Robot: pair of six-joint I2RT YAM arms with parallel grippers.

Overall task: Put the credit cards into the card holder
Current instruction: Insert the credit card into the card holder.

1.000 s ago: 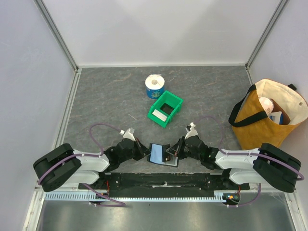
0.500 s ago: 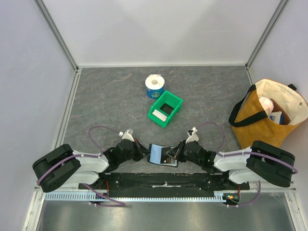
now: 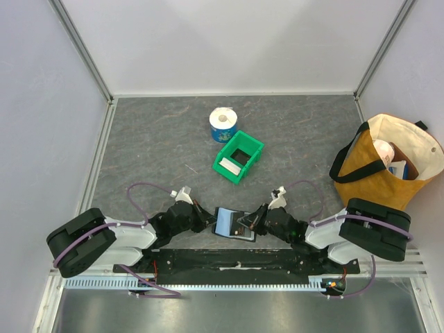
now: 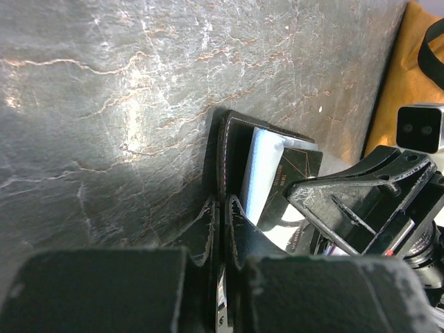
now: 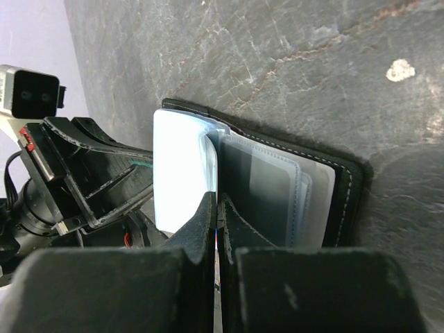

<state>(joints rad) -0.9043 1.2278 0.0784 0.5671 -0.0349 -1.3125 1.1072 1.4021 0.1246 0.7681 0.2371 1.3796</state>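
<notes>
Black card holder (image 3: pixel 227 223) lies open on the bench (image 3: pixel 159 139) between both arms. Left fingers (image 4: pixel 208 229) pinch shut on its cover; right fingers (image 5: pixel 201 222) seem closed on a black card (image 4: pixel 295 173). Misaligned, the card could jam against the pocket lip and buckle.

1. You have a grey, marbled table (image 3: pixel 159 139) under everything.
2. Toward the back you see a blue-and-white paper roll (image 3: pixel 223 125) standing on end; just in front of it lies a green bin (image 3: pixel 254 147) with a white item (image 3: pixel 231 165) inside.
3. At the right edge a mustard and cream tote bag (image 3: pixel 368 173) with black handles stands open, with things inside.
</notes>
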